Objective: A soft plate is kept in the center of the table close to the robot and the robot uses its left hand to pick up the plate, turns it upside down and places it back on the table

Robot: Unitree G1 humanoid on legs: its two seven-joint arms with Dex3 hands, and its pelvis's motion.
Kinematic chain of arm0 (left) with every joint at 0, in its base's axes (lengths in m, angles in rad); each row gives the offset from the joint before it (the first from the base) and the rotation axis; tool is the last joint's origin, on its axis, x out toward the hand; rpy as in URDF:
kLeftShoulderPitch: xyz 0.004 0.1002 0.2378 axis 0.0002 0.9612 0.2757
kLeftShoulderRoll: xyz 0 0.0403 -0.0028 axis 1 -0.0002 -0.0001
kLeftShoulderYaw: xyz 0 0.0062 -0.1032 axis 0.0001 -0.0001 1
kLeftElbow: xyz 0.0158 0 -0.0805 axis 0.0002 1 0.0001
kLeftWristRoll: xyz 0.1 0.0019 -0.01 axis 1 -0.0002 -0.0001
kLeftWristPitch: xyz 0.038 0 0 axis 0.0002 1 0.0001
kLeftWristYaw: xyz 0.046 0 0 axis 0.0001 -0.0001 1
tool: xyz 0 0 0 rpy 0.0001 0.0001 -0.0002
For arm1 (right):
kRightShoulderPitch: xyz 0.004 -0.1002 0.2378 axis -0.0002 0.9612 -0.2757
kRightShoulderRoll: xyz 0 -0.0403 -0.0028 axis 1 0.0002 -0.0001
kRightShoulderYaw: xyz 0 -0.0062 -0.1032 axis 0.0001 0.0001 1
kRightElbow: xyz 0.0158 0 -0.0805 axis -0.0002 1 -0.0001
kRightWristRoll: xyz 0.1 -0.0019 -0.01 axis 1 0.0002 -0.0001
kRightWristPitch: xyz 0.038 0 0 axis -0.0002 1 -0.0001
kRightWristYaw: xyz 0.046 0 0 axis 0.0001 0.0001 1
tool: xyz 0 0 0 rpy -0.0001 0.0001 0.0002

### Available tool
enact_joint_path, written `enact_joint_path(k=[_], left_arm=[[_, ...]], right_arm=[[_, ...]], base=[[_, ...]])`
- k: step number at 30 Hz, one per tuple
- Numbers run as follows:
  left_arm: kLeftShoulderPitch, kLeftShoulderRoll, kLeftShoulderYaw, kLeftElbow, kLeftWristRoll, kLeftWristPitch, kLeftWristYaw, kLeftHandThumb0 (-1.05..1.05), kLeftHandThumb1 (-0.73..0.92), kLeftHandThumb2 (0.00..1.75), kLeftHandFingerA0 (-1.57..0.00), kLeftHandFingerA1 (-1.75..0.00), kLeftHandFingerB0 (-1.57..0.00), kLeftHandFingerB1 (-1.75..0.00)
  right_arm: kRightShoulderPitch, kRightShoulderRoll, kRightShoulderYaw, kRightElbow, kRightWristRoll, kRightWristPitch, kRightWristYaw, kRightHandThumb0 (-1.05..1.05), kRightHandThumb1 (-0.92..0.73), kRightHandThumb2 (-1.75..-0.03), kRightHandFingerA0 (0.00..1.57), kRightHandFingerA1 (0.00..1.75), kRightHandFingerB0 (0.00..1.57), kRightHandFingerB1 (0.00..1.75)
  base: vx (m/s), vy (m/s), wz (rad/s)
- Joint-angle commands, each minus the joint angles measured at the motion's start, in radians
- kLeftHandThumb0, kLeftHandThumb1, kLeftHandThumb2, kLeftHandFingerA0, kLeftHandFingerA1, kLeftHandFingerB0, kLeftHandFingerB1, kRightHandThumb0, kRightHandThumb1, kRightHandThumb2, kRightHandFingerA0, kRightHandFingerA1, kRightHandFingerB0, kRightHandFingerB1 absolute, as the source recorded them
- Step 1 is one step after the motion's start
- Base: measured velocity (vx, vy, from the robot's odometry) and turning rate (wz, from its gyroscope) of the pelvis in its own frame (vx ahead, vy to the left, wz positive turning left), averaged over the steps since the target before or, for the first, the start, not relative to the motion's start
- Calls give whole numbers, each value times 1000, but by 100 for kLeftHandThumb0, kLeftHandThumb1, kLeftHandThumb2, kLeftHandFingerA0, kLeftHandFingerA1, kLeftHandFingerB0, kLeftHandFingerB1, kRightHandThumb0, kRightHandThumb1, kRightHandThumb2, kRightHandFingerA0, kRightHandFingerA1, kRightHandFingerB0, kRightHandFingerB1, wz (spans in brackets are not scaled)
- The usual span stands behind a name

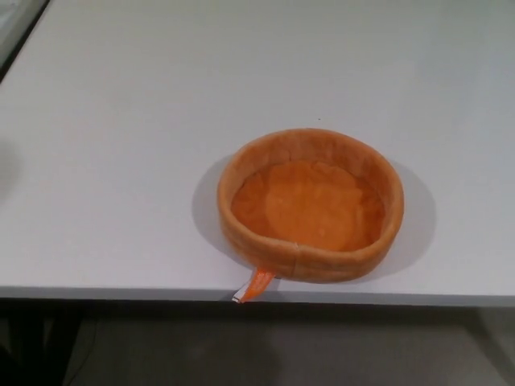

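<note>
- Resting open side up, the round orange plush plate with a raised soft rim [310,205] sits in the lower centre of the frame, on the white tabletop [121,161].
- Its near rim lies just beside the tabletop's front edge, presumably to keep it within easy reach of the left robot hand.
- A small orange fabric tag [254,284] hangs from the lower-left rim over that edge.
- Neither robot hand appears in the frame, so their finger state cannot be told.
- Judgement: pickup not yet begun; the soft rim may deform when pinched.
</note>
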Motion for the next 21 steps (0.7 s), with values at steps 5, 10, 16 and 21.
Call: enact_joint_path(k=[5, 10, 16, 21], left_arm=[[33, 1, 28, 5, -118, -333, -79, -82, 86, 67, -32, -36, -28, -30], [107, -30, 11, -148, -263, -305, -165, -84, 90, 68, -23, -39, -22, -28], [134, -40, 34, -277, -329, -257, -174, -83, 88, 68, -20, -37, -19, -27], [175, -38, 74, -423, -370, -217, -160, -84, 89, 68, -22, -36, -19, -27]], right_arm=[[42, -51, -46, -21, 86, -268, 124, -63, -85, -65, 43, 36, 26, 31], [21, -47, -47, 16, 93, -278, 142, -62, -84, -66, 43, 35, 26, 30], [15, -45, -55, 24, 116, -279, 170, -62, -84, -66, 43, 34, 26, 30], [19, -43, -52, 28, 103, -297, 174, -62, -84, -66, 42, 35, 26, 30]], base=[[0, 0, 0], [0, 0, 0], [0, 0, 0], [0, 0, 0]])
